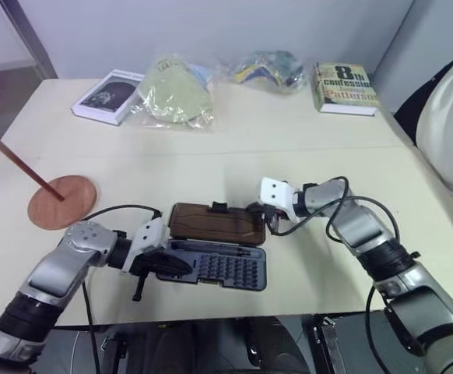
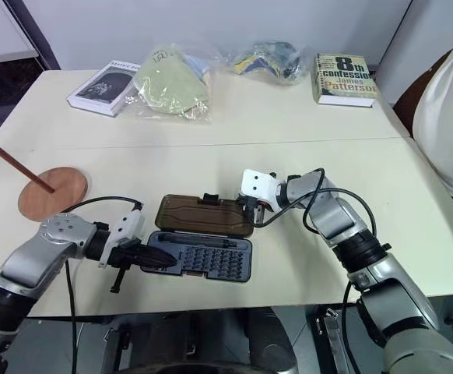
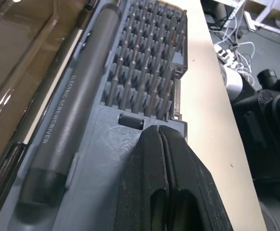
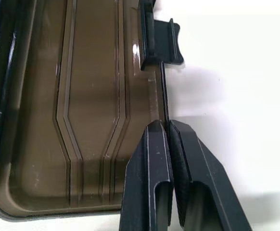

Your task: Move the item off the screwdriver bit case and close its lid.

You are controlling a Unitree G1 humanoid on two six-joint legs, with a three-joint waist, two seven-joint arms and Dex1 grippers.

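The right gripper (image 4: 168, 132) is pinched shut on the far rim of the lid (image 1: 215, 222), which lies flat open at twelve o'clock of the screwdriver bit case (image 1: 225, 267). The left gripper (image 3: 160, 144), fingers closed and empty, presses on the tray's nine o'clock end. The item (image 1: 61, 202) lies on the table (image 1: 304, 125), well clear at ten o'clock. That thin edge grip could slip as the lid swings over, and the left fingers would then block it.

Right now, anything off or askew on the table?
Nothing spilled or damaged. The wooden item stands upright off to the left, clear of the case. The lid lies open flat, right gripper pinching its edge.
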